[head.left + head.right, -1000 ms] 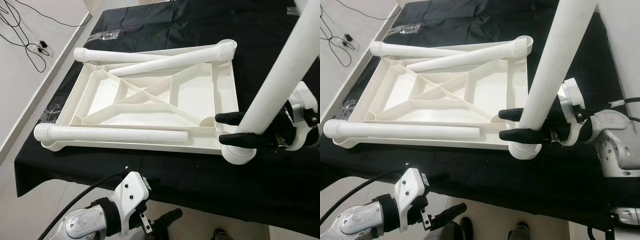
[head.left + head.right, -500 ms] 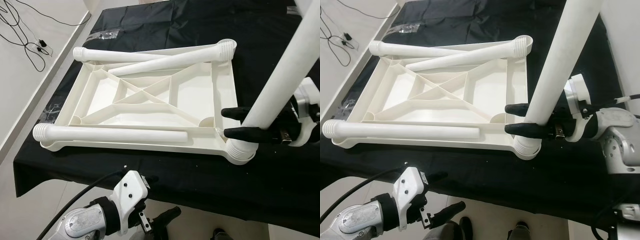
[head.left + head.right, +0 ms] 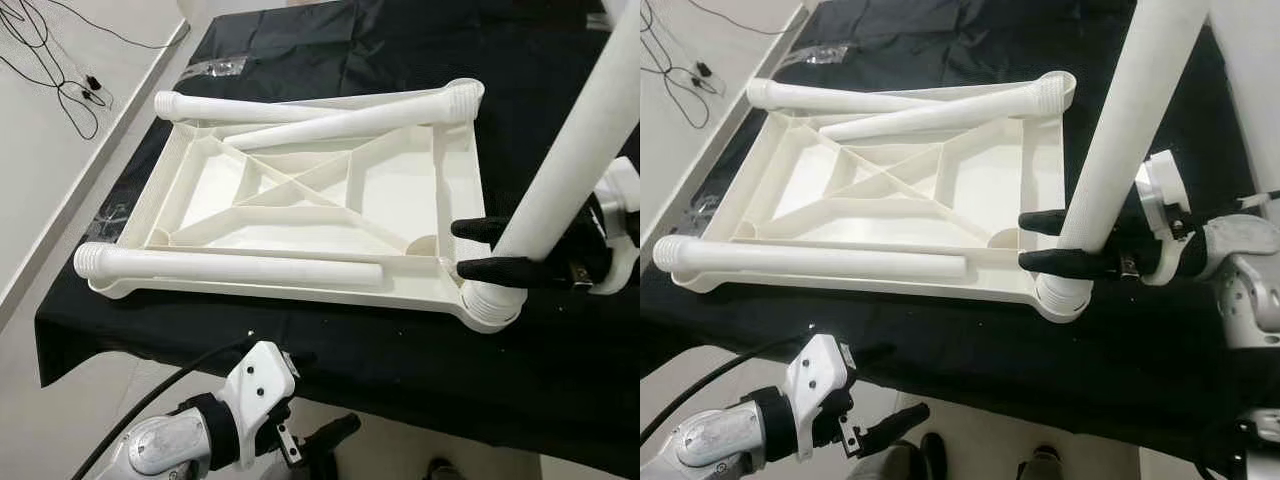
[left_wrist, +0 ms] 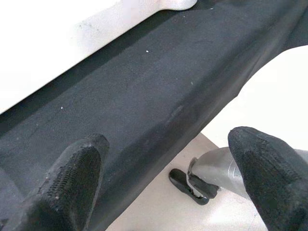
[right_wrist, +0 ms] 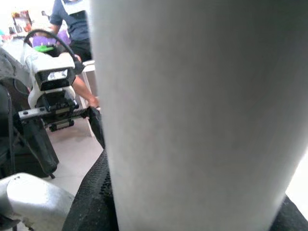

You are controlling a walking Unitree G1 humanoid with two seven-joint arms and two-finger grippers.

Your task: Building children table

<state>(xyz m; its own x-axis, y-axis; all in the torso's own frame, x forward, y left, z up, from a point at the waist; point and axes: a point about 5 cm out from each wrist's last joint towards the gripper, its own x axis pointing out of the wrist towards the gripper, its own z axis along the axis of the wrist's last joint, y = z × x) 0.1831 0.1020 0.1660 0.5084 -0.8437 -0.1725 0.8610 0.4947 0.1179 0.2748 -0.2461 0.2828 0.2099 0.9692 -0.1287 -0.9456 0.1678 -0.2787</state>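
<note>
Leg (image 3: pixel 1120 130) lower, loose legs (image 3: pixel 240 268) alongside.

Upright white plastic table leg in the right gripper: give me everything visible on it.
The upright white plastic table leg is a smooth, matte, round tube, leaning slightly and running out of the top of the picture. Its ribbed lower end sits in the corner socket of the upturned white plastic tabletop, at the corner nearest the robot's right. The right gripper clamps it just above the socket, one black finger on each side.
</note>
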